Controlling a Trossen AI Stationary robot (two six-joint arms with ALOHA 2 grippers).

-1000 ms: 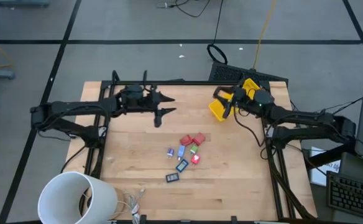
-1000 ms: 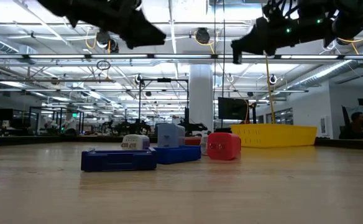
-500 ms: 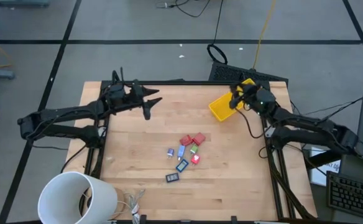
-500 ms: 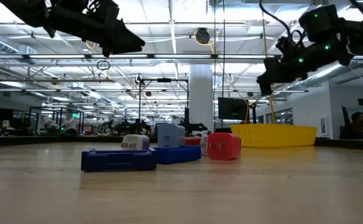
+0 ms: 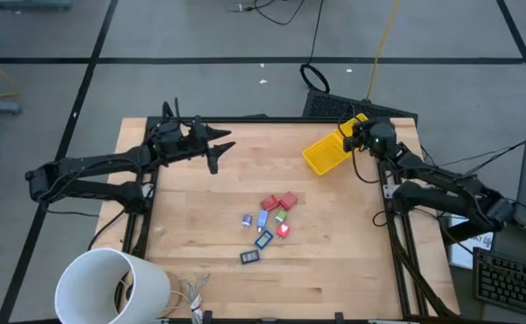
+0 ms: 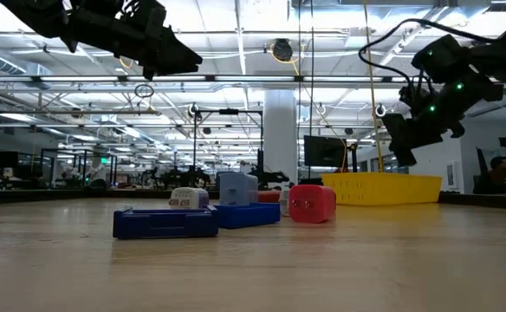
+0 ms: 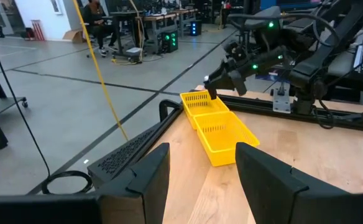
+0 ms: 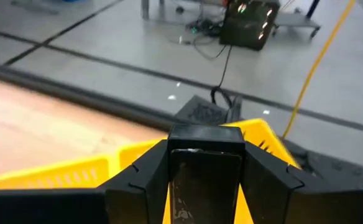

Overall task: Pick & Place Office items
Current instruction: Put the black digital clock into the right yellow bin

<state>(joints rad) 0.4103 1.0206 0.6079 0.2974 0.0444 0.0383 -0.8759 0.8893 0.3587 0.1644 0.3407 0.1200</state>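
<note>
The office items [image 5: 267, 220] lie in a loose cluster on the table's middle: red blocks [image 6: 312, 204], blue rectangles [image 6: 166, 223], a green bit and a pink-red bit. My right gripper [image 5: 357, 137] hangs over the far end of the yellow bin [image 5: 329, 150], shut on a dark rectangular piece [image 8: 206, 165]. In the low view my right gripper [image 6: 406, 152] points down. My left gripper [image 5: 216, 153] is open and raised over the table's far left part, well away from the items. Through its open fingers [image 7: 200, 177] I see the bin [image 7: 215, 127]. My right gripper pinches the dark rectangular piece between its two fingers [image 8: 138, 180], one on each of its side faces; the piece fills the gap. The gripper slants downward, and the piece is lifted clear above the bin's far end [image 8: 250, 134].
The yellow bin lies slantwise at the table's far right corner. A big white cylinder [image 5: 110, 286] stands at the near left corner with a pale cable [image 5: 195, 292] beside it. Bare wood [image 5: 335, 261] lies around the cluster.
My left gripper drew back toward the table's far left, then kept still. My right gripper travelled from the bin's near left end along it toward the far right corner, came down lower and tipped its fingers downward. The items on the table stayed put.
</note>
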